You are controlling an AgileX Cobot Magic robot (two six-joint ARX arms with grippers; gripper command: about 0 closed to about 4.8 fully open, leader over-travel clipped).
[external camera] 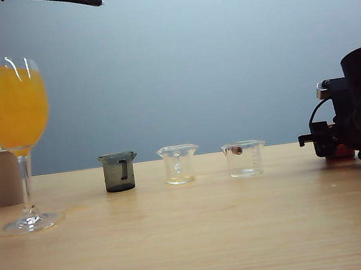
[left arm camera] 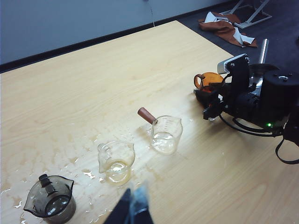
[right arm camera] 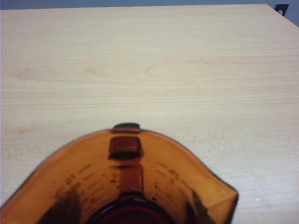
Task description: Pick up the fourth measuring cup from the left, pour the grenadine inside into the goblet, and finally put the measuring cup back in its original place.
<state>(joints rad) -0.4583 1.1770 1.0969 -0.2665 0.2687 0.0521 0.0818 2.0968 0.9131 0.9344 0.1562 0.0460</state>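
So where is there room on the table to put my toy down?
The wide front strip of the table, nearer the camera than the cups, is bare. Gaps between the grey cup, the two clear cups and the right gripper around the amber cup are narrow. The goblet and beige tumbler crowd the left end. The left gripper hangs above.

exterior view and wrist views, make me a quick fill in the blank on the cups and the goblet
1. The goblet holds juice coloured ___.
2. The measuring cup nearest the goblet is smoky ___.
3. The right end effector, at the row's right end, is at the fourth measuring cup, which is tinted ___.
4. The left end effector hangs ___ the table.

Missing words: orange; grey; amber; above
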